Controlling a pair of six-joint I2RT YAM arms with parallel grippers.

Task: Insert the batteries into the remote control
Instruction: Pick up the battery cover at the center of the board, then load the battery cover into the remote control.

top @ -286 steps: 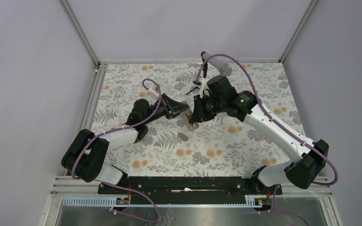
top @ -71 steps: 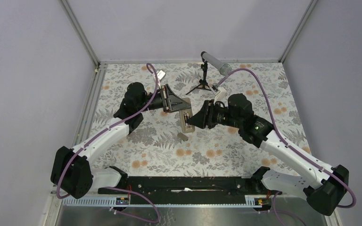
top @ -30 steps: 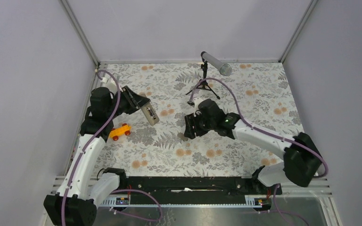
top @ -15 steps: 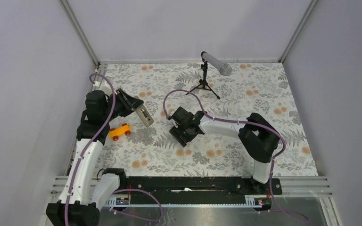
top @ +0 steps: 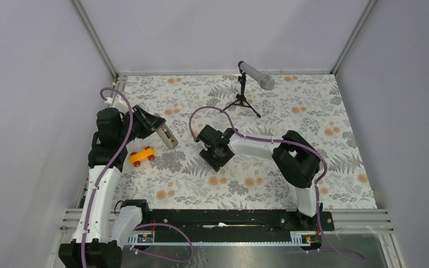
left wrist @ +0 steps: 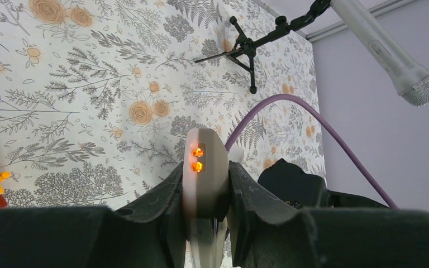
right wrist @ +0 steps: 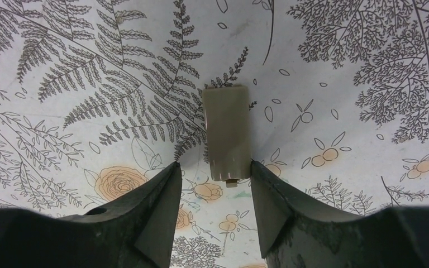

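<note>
Overhead, my left gripper (top: 157,128) sits near the worktop's (top: 313,117) left edge, clamped on the remote (top: 168,138), which it holds off the surface. A car (top: 141,156) lies just nearer the near edge. My right gripper (top: 217,156) points down at mid-worktop. A mic (top: 254,75) stands by the far edge.

Left wrist: my fingers (left wrist: 162,212) squeeze the remote's sides, and two orange lights glow on its tip.

Right wrist: my jaws stand apart, straddling a cover (right wrist: 227,128) that lies flat. A gap shows on its left side.
</note>
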